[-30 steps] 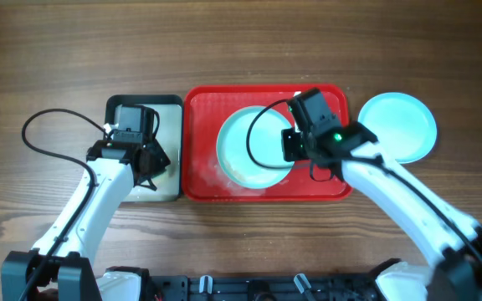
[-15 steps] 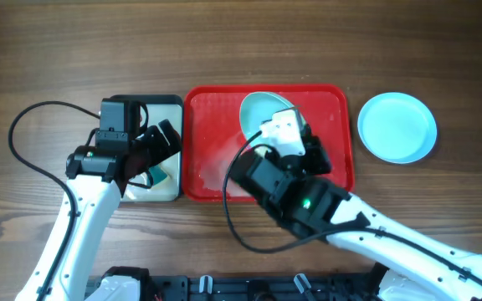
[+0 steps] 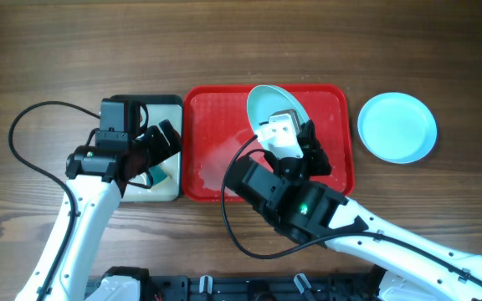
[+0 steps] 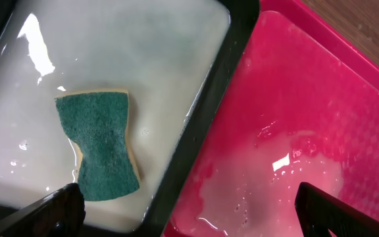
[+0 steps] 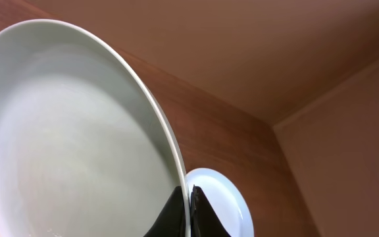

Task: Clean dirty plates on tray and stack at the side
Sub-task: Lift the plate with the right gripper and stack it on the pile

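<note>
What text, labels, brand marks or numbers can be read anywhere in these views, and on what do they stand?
None can be read.
The red tray, the held plate in the right gripper, the pale blue plate on the table, the sponge and the black-rimmed tray all show plain surfaces.
A green indicator light glows in the overhead view, with no writing by it.

Wooden table [image 3: 57, 50] bears black-rimmed tray [image 3: 167, 109]; red tray [image 3: 207, 117]; pale blue plate [image 3: 397, 127].
</note>
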